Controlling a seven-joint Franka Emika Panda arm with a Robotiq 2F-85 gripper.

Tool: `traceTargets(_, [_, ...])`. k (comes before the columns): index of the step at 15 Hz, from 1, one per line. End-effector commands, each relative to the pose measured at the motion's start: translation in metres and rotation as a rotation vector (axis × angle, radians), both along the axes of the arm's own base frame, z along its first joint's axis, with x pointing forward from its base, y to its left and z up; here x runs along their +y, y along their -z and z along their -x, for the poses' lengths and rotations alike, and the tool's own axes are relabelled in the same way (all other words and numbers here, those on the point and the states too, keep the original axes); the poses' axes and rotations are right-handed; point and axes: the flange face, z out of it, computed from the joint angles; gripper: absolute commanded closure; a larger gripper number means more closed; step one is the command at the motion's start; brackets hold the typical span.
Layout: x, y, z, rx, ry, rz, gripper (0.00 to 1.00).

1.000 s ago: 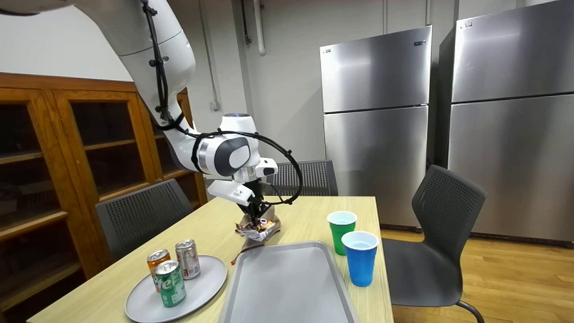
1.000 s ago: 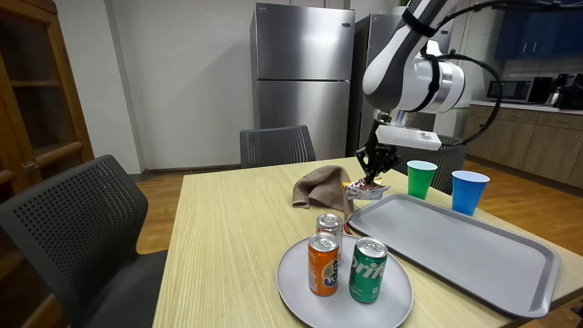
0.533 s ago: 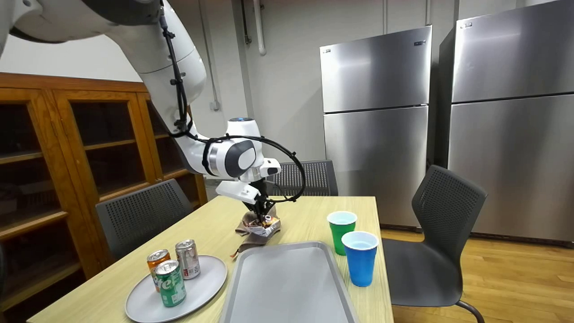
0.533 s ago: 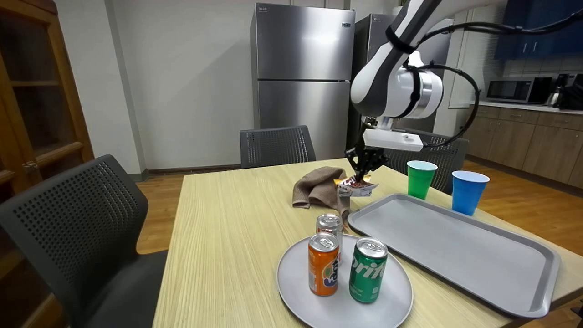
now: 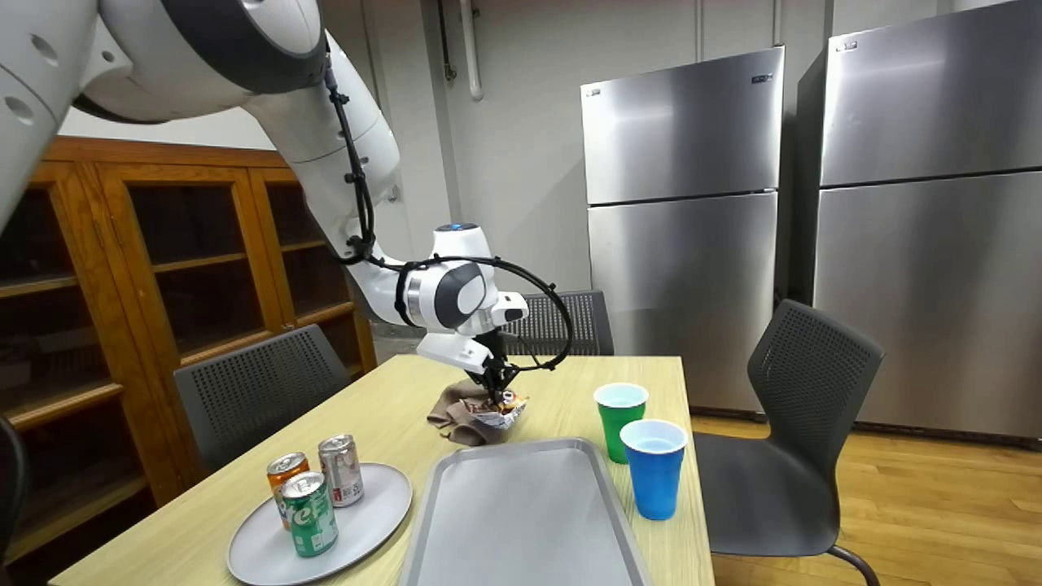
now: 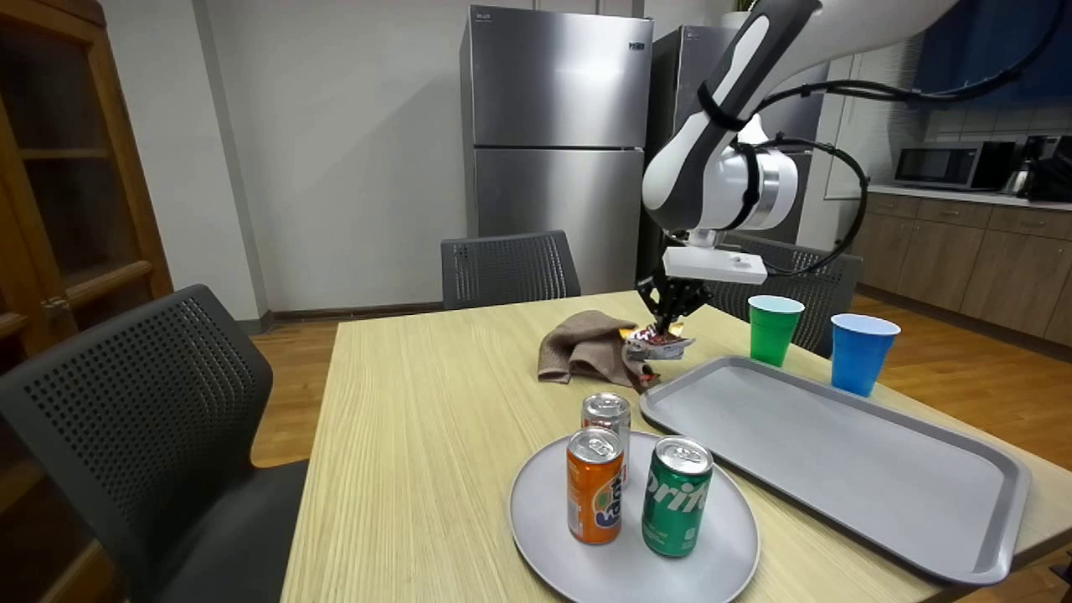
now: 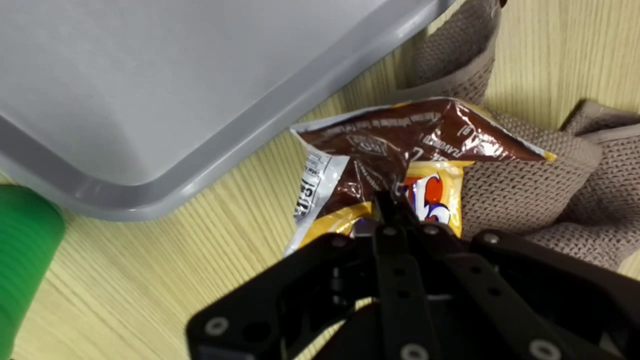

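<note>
The gripper (image 7: 392, 197) pinches a shiny brown and yellow snack bag (image 7: 370, 167), with its black fingers squeezed close together on it. The bag is bent and crinkly, and it sticks out on both sides of the gripper's tips. The gripper points down, so the bag is right at its bottom end. In the wrist view, a brown cloth (image 7: 520, 195) lies bunched up just to the right of the gripper, and the bag hides part of it. I can't tell if the bag and the cloth touch. A big gray tray (image 7: 175, 85) is near the gripper, up and to the left in that view. A green cup (image 7: 25, 270) stands beside the tray's corner. A blue cup (image 6: 863, 356) stands farther from the gripper than the green one. Well apart from the gripper, across the tray from the cups, is a round gray plate (image 6: 641, 578). On it stand an orange can (image 6: 595, 486), a green can (image 6: 678, 498) and a silver can (image 5: 340, 472). The light wooden table (image 6: 419, 419) is under the gripper. Farthest out are dark chairs (image 5: 806, 374) and two silver fridges (image 5: 684, 268).
</note>
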Motion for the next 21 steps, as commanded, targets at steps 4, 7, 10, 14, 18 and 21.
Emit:
traceTargets(4, [-0.006, 0.013, -0.031, 0.005, 0.074, 0.027, 1.00])
traceTargets(7, [-0.007, 0.018, -0.039, -0.004, 0.109, 0.034, 1.00])
traceTargets(10, [-0.006, 0.023, -0.045, -0.006, 0.138, 0.040, 1.00])
traceTargets(14, [0.001, 0.022, -0.044, -0.002, 0.153, 0.041, 0.73])
traceTargets(18, [0.002, 0.011, -0.043, -0.021, 0.145, 0.012, 0.45])
traceTargets(21, [0.003, -0.001, -0.039, -0.033, 0.137, 0.001, 0.23])
